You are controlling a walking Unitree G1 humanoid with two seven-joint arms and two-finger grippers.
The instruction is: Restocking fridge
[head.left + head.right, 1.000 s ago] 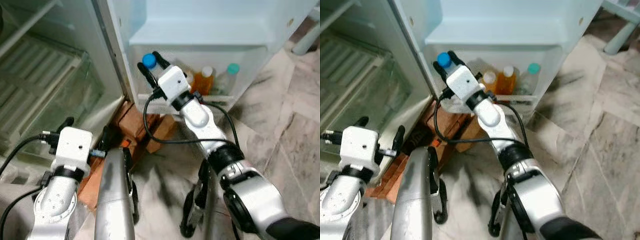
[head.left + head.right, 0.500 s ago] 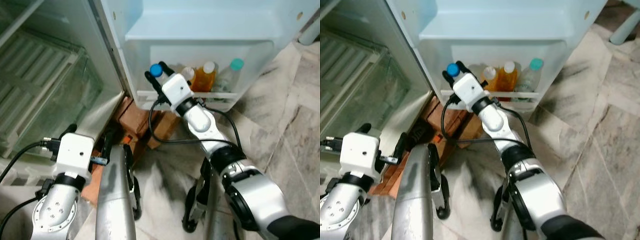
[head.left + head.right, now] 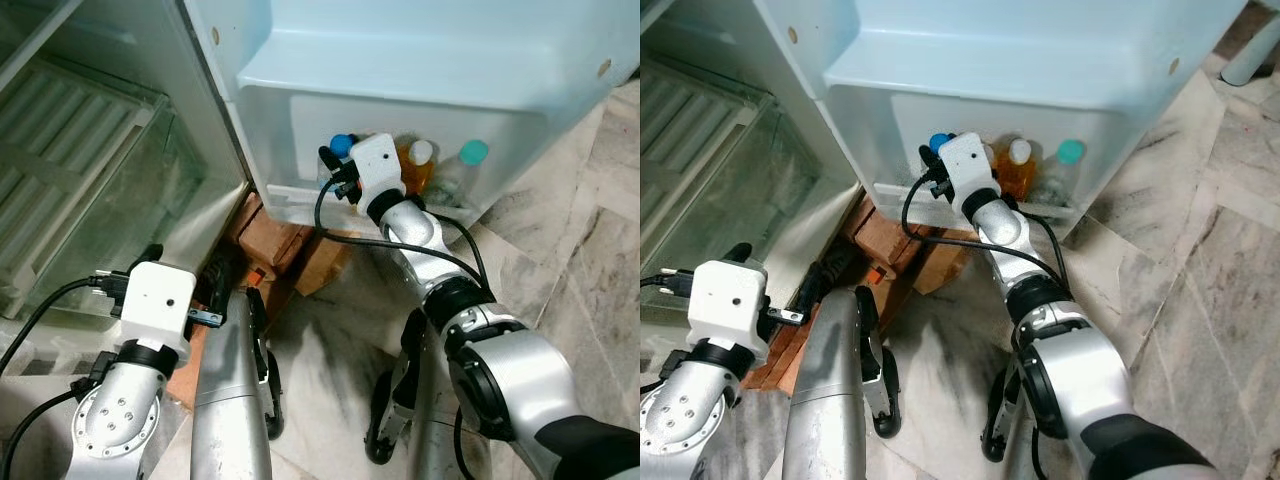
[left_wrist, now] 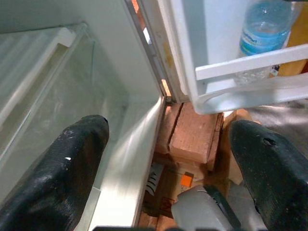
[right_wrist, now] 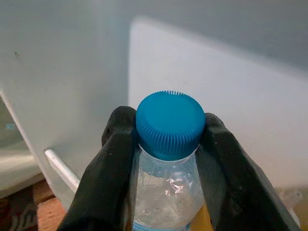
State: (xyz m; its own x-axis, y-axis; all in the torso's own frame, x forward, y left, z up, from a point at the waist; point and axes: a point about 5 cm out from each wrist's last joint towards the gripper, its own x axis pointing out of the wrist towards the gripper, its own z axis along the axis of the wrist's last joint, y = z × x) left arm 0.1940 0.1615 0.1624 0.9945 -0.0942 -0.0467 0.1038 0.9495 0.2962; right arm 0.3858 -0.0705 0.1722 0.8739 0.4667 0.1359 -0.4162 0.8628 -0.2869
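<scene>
Upper centre of the head view, the right gripper (image 5: 168, 144) clamped the water bottle (image 5: 166, 192) at its neck, upright, blue cap (image 3: 342, 144) upward, inside the fridge door shelf (image 3: 300, 192). The left gripper (image 4: 168, 144) hung wide open, empty.

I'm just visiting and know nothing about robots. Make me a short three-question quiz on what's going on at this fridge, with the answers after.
1. True or false: the right gripper has its black fingers closed on the neck of the clear plastic bottle with the blue cap.
2. Where is that bottle right now?
A. On the marble floor
B. At the white fridge door shelf, beside the orange juice bottles
C. On the glass shelf inside the fridge
3. Fill in: the left gripper hangs low by the red bricks with its fingers ____.

Key: 1 true; 2 B; 3 open.
</scene>
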